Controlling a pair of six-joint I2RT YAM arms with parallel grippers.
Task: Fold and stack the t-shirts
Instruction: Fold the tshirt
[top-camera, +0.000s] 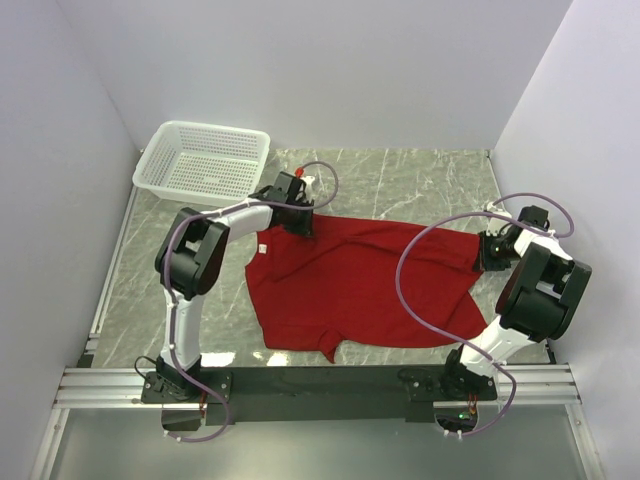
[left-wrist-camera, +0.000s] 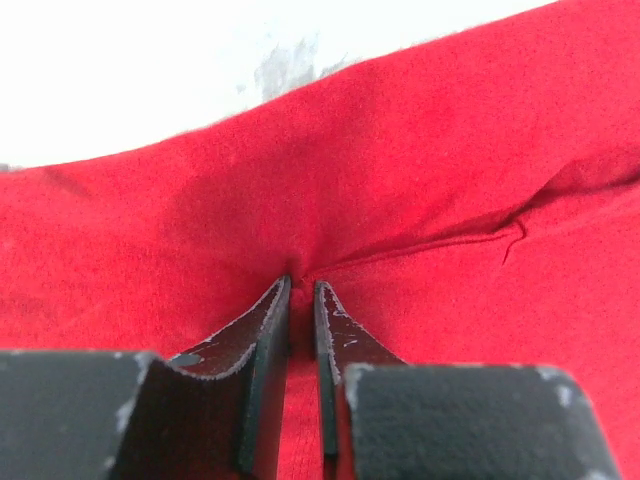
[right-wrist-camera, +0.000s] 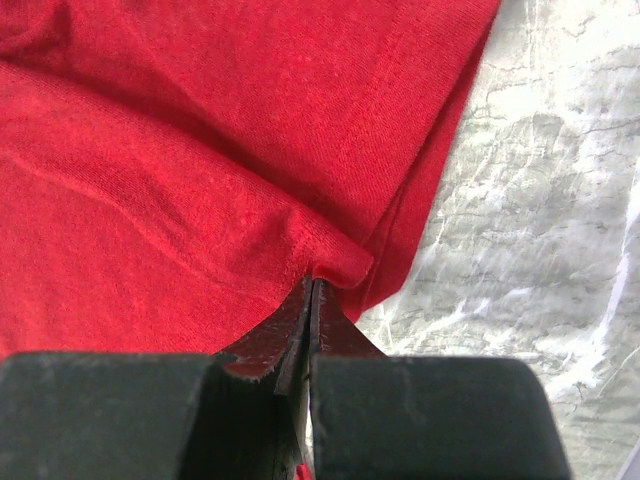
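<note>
The left gripper has its jaws nearly together, pinching a pucker at the 11 o'clock corner of the deep-red t-shirt. The right gripper is clamped on a fold at its 3 o'clock edge. The t-shirt lies spread across the middle of the table, with a white basket at the table's 11 o'clock corner.

Left gripper toward the surface's far edge, right gripper near its right edge, fingers of both pinched on the t-shirt.

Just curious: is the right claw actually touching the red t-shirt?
Touching. The right wrist view shows the right gripper shut on a fold of the red t-shirt.
</note>
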